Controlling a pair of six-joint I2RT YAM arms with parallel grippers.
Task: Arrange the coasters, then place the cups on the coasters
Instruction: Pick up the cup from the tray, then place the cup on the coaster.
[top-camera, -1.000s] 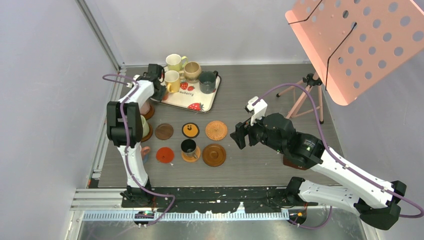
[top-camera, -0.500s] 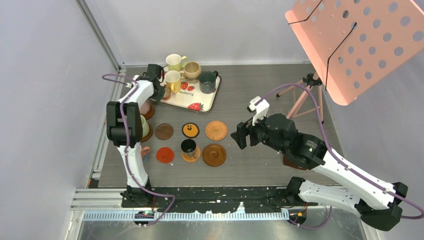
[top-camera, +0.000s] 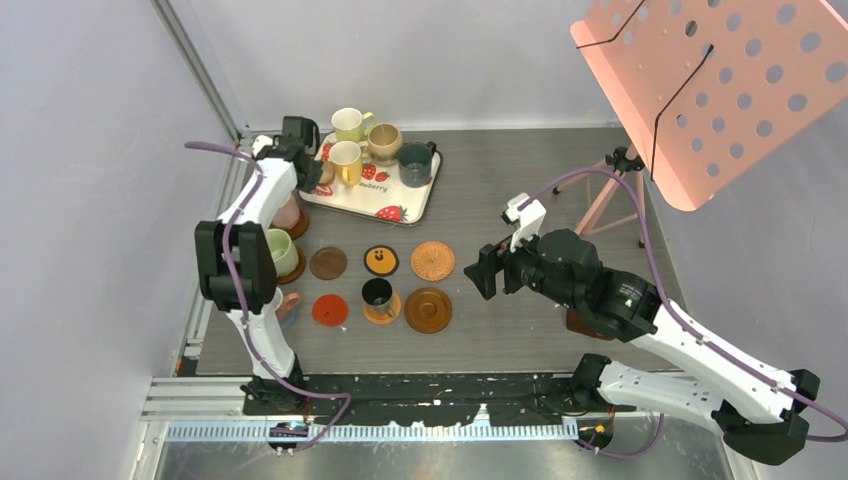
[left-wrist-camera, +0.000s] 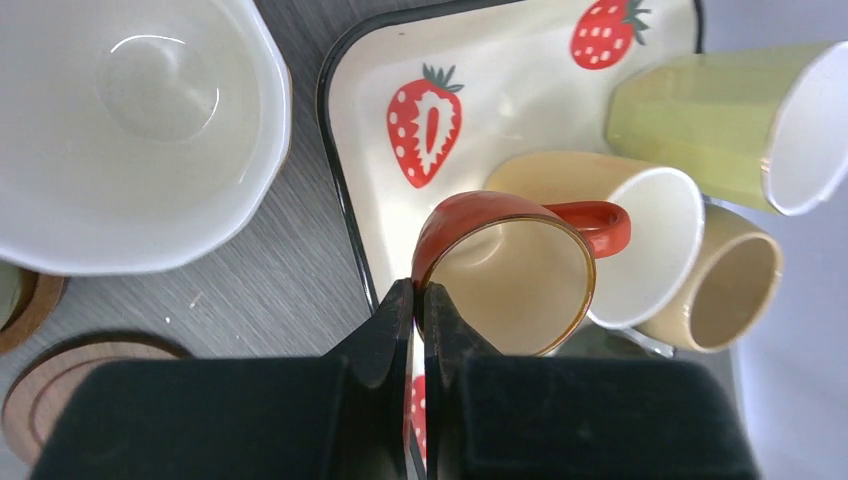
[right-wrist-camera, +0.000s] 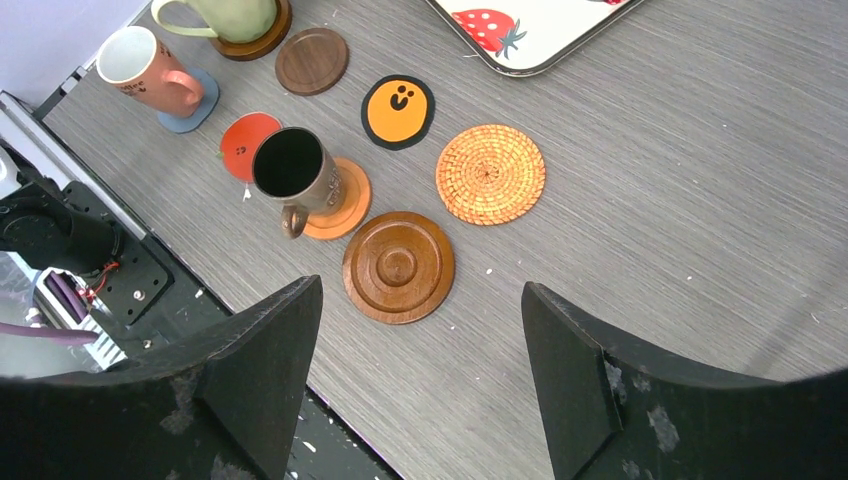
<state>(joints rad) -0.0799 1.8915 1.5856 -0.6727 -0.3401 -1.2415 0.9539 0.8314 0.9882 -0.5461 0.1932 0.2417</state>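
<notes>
Four round coasters (right-wrist-camera: 350, 200) bear ceramic cups (right-wrist-camera: 295, 165), five lie bare; left gripper (left-wrist-camera: 420, 292) pinches an orange-brown ceramic mug (left-wrist-camera: 510, 275); right gripper (top-camera: 482, 272) gapes empty.

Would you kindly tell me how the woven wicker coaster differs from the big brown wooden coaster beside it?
The woven coaster is light orange-tan with a spiral weave; the wooden coaster is dark, glossy brown with turned rings and a raised centre. The wooden one looks slightly wider. Both are round, lie flat and carry no cup.
</notes>
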